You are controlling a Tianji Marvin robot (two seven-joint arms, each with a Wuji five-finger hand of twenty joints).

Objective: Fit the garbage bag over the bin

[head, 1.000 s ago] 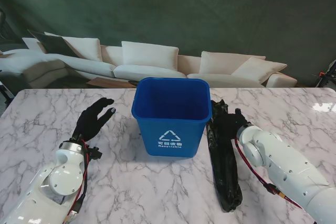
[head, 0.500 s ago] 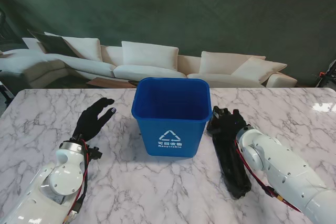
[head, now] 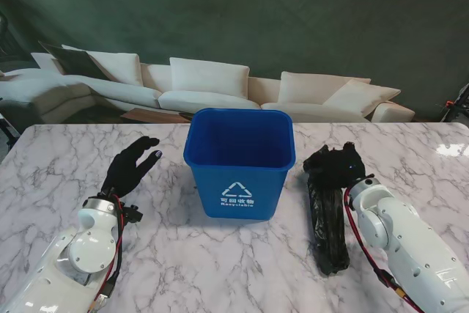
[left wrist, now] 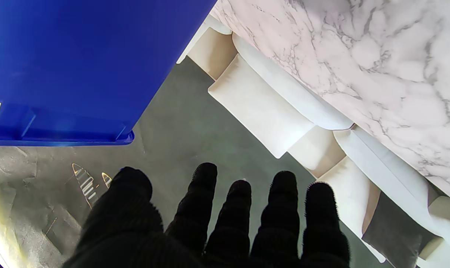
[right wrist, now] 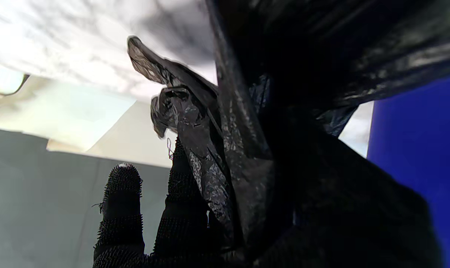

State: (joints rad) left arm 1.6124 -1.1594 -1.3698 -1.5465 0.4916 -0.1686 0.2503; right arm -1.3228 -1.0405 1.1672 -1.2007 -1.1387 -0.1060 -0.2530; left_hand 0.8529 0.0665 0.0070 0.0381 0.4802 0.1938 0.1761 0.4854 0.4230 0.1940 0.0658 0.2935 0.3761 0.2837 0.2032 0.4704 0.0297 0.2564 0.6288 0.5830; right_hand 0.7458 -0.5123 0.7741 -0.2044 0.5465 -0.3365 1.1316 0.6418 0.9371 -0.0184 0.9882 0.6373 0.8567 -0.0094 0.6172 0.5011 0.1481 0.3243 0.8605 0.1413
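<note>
The blue bin (head: 239,160) stands upright in the middle of the marble table (head: 183,262), its open top bare. To its right the black garbage bag (head: 327,218) hangs bunched and long, its lower end resting on the table. My right hand (head: 338,167) in a black glove is shut on the bag's upper end, lifted beside the bin's rim. In the right wrist view the bag (right wrist: 247,123) drapes across my palm with the bin wall (right wrist: 418,156) close by. My left hand (head: 130,166) hovers open, fingers spread, left of the bin (left wrist: 79,63).
A white sofa (head: 212,86) runs behind the table's far edge. Bare marble lies nearer to me in front of the bin and between both arms.
My right hand has lifted the bag's upper end and drawn it to the right, away from the bin wall. The bag's lower end slid with it. The left hand has not moved.
</note>
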